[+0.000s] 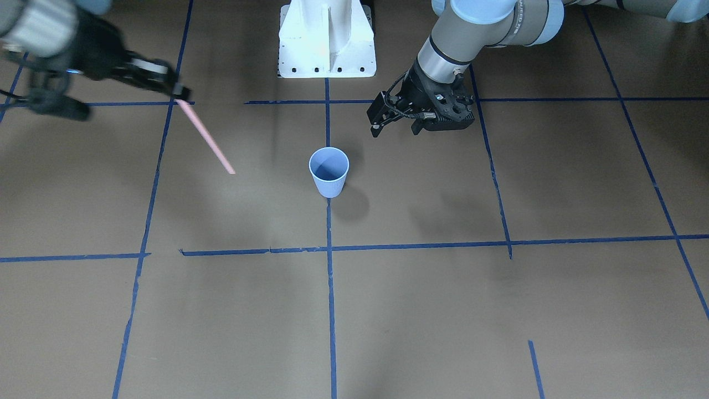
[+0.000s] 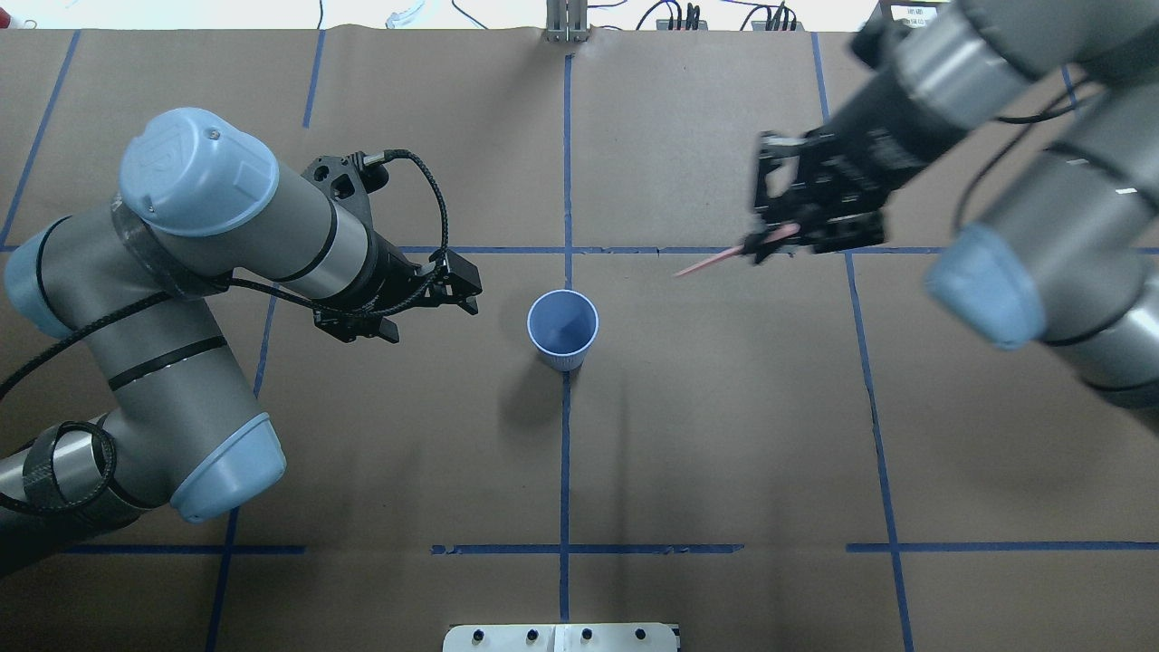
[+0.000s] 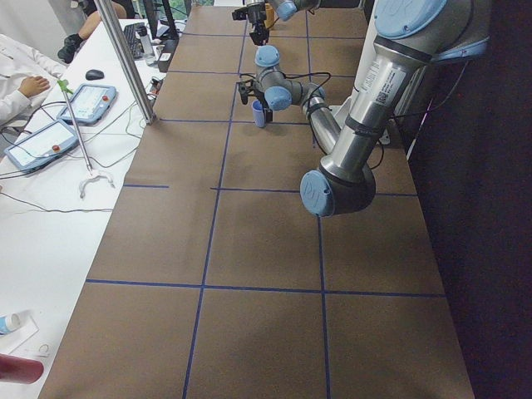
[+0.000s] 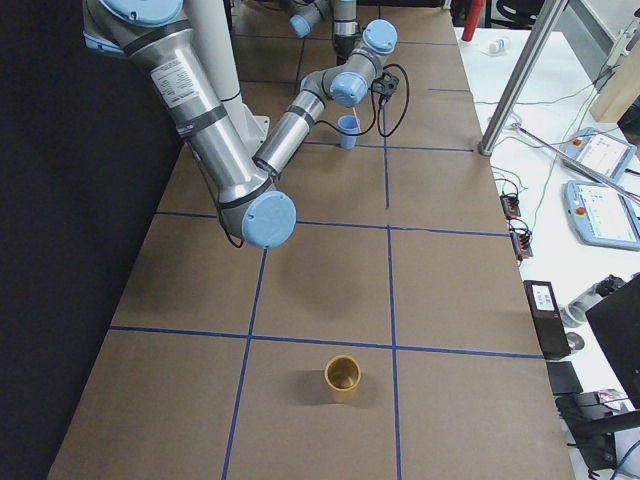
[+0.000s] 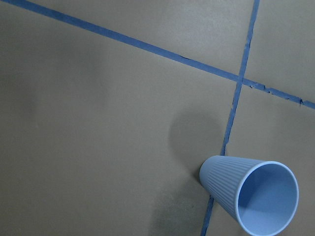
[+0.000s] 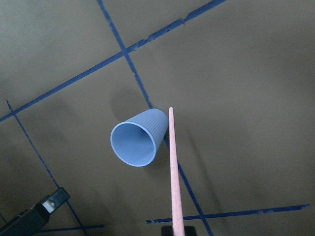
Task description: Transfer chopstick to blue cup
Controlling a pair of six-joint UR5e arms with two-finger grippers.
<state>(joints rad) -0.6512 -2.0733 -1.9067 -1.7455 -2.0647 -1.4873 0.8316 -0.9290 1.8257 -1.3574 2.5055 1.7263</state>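
The blue cup (image 1: 329, 170) stands upright and empty at the table's middle, on a blue tape line; it also shows in the overhead view (image 2: 562, 328), the left wrist view (image 5: 251, 194) and the right wrist view (image 6: 138, 140). My right gripper (image 2: 770, 237) is shut on one end of the pale pink chopstick (image 2: 715, 263), held in the air and slanting down toward the cup; its free tip is short of the rim (image 1: 206, 137) (image 6: 174, 187). My left gripper (image 2: 466, 294) is open and empty, hovering beside the cup (image 1: 396, 124).
The white robot base (image 1: 327, 39) stands behind the cup. A tan cup (image 4: 343, 378) stands far off at the table's right end. Blue tape lines (image 1: 330, 310) grid the brown table. An operators' desk with tablets (image 3: 50, 137) runs along the far side.
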